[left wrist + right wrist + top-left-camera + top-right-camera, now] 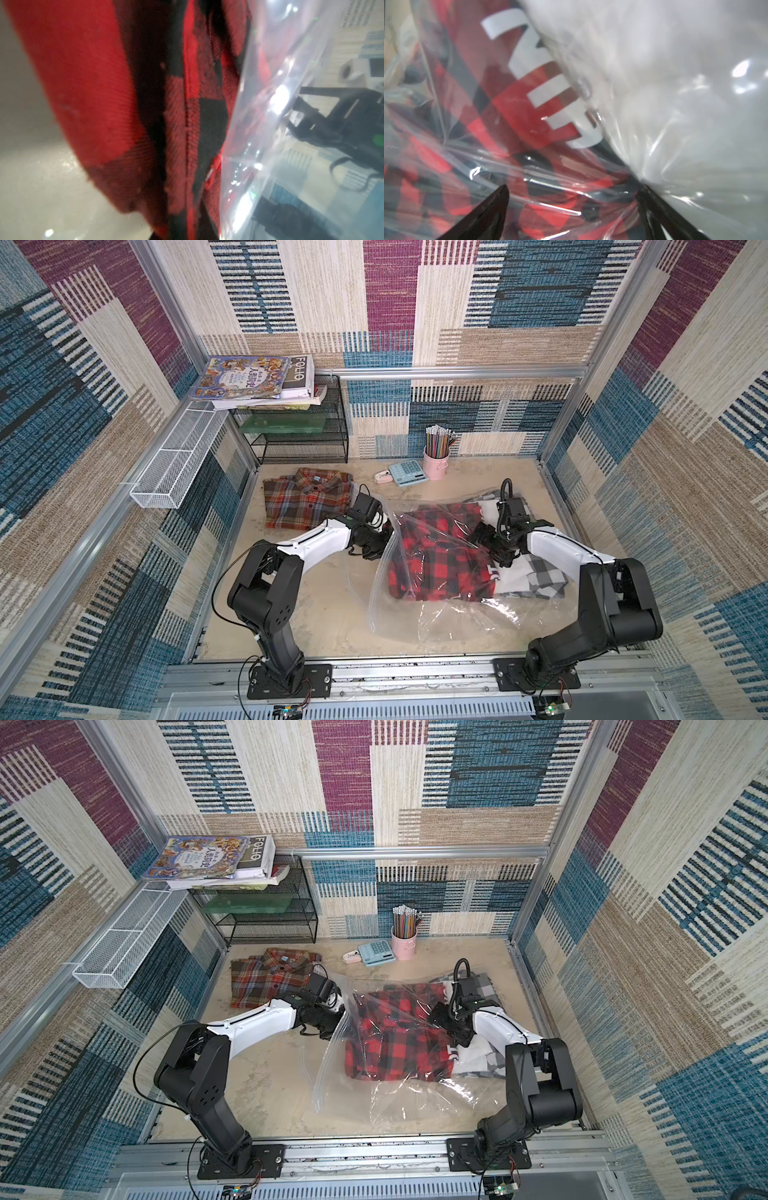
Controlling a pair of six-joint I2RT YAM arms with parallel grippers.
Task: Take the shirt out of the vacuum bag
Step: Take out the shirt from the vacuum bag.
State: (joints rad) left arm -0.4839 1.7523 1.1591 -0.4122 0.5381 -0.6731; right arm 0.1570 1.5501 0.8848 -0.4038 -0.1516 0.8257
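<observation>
Vacuum bag: the vacuum bag lies crumpled on the table between my two arms, and its zip edge faces my left arm.
Shirt: the red-and-black plaid shirt is inside the bag, folded under clear film in both top views. One side of it lies just beside the mouth.
Left gripper: my left gripper is right at the bag's mouth with its jaws together. My wrist camera shows no fingers, only bare red cloth very close, with film beside it. Whether cloth or plastic is pinched, I cannot tell.
Right gripper: my right gripper is down on top of the bag with its jaws spread wide. The black fingertips are against the plastic over the plaid, and the film puckers at one tip.
Through the film: a maroon patch with white letters sits next to pale fabric. I cannot tell whether these are in the bag.
Under my right arm: a grey-and-white checked cloth lies beside the red plaid.
Far left: a brown-orange plaid shirt lies flat outside the bag, just behind my left wrist.
Back edge: a blue calculator sits next to a pink cup of pencils.
Back corner: a black wire rack has books stacked on top.
</observation>
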